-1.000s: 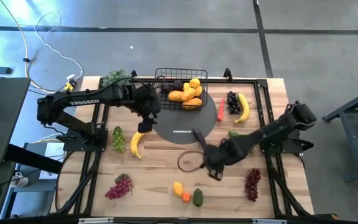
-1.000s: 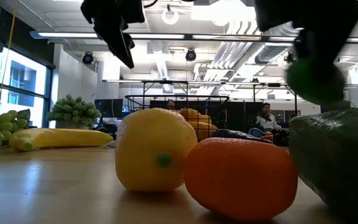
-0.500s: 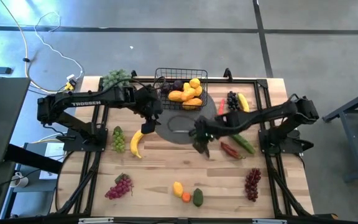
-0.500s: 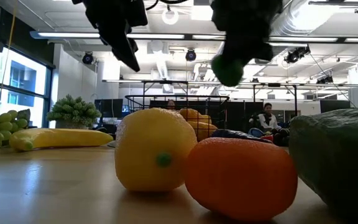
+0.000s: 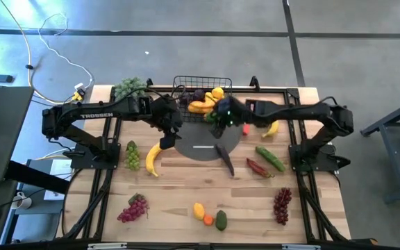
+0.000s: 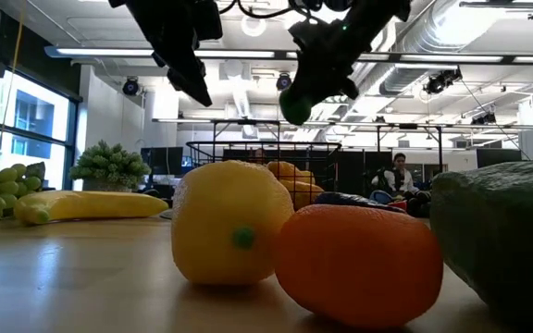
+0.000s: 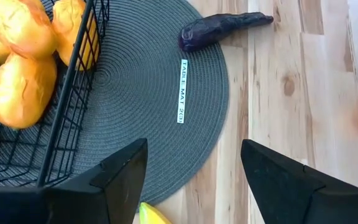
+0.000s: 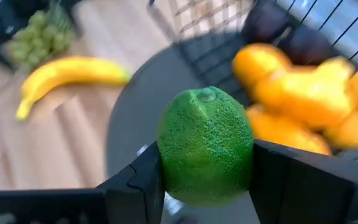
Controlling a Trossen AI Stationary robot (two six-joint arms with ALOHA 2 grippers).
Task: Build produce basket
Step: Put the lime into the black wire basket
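The black wire basket (image 5: 201,85) stands at the table's far middle on the round grey mat (image 5: 198,147), holding orange mangoes (image 5: 201,107), a lemon (image 5: 218,92) and dark fruit. My right gripper (image 5: 221,117) hangs just near of the basket, shut on a green lime (image 8: 205,146), which also shows in the low view (image 6: 294,110). My left gripper (image 7: 194,180) hovers open over the mat's left edge, next to the basket's near left corner, with nothing between its fingers. A banana (image 5: 152,160) and green grapes (image 5: 132,154) lie below and to the left of it. My right gripper pinches the lime by two opposite sides (image 8: 166,155) between its two fingers (image 8: 135,180). The fingers come slanting down from the table's right. The lime is lifted clear, above the mat's far part beside the basket's near wall, with its stem end up.
An eggplant (image 5: 224,158) lies on the mat's near right edge; a red chili (image 5: 257,167) and cucumber (image 5: 269,157) lie right of the mat. Dark grapes (image 5: 259,114) and a banana (image 5: 273,123) sit far right. Red grapes (image 5: 134,208), lemon (image 5: 198,210), an orange fruit (image 5: 207,219), avocado (image 5: 221,221) and more grapes (image 5: 282,205) lie along the near side.
My right gripper has carried the lime from over the table's near middle toward the far edge, rising a little, up to the basket's near side. It has stayed shut on the lime and its wrist has turned.
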